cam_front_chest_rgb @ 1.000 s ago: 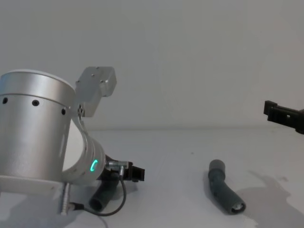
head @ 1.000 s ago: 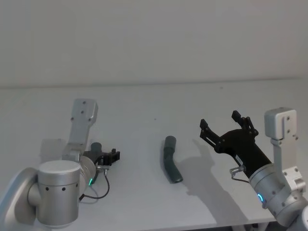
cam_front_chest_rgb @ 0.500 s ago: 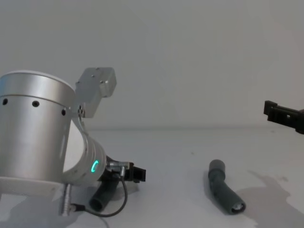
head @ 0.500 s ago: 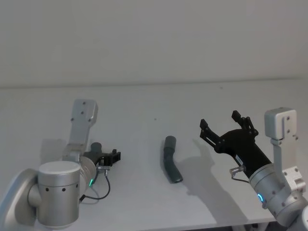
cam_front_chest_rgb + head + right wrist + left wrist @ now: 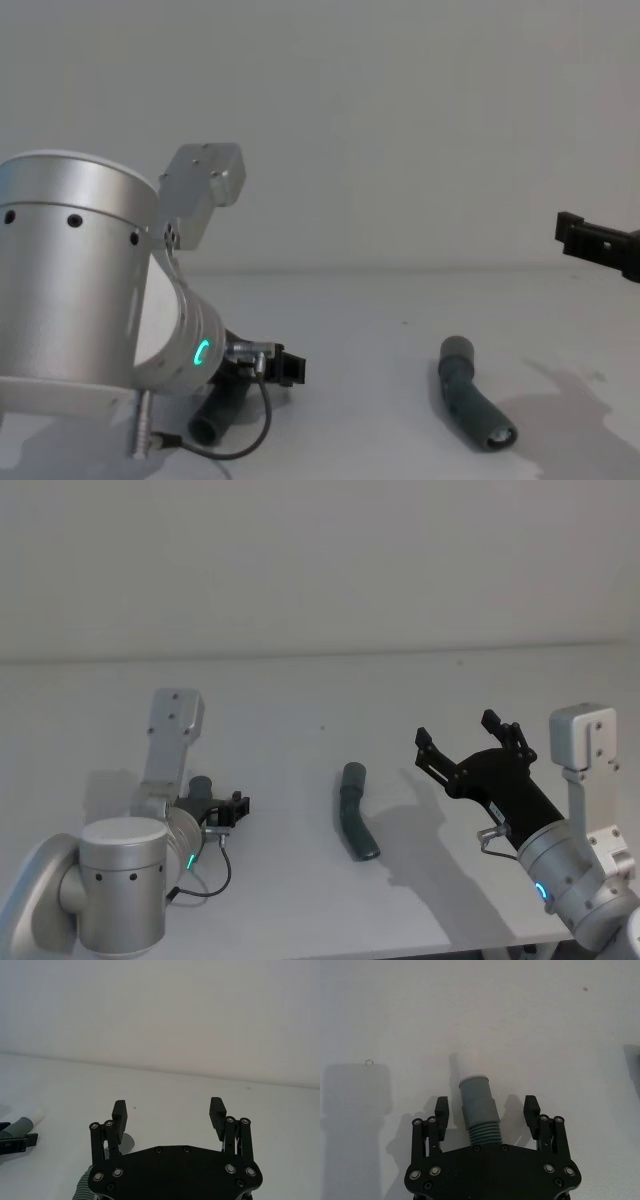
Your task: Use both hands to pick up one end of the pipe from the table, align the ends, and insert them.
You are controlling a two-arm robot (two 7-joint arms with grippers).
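Evidently an early stage: both of the 2 hose pieces lie flat on the white table [image 5: 300,720], so lifting, aligning and inserting are all judged as not yet done. The left gripper [image 5: 487,1110] is down at table level, its 2 fingers spread on either side of the ribbed first hose piece [image 5: 479,1116] with a gap on each side, so nothing is grasped. The white tube tip [image 5: 468,1066] of this piece projects beyond the grey cuff, ahead of the fingers. In the head view this gripper sits at 9 o'clock from the second hose piece [image 5: 354,825], which rests alone near the table's centre, bent, with 1 cuff toward 12 o'clock and the other end toward 5 o'clock. The right gripper [image 5: 456,732] hovers above the table at 2 o'clock from that piece, well apart from it, fingers spread wide and empty, tips directed toward 10 o'clock. Closing the left fingers on the first piece appears to be the step in hand.
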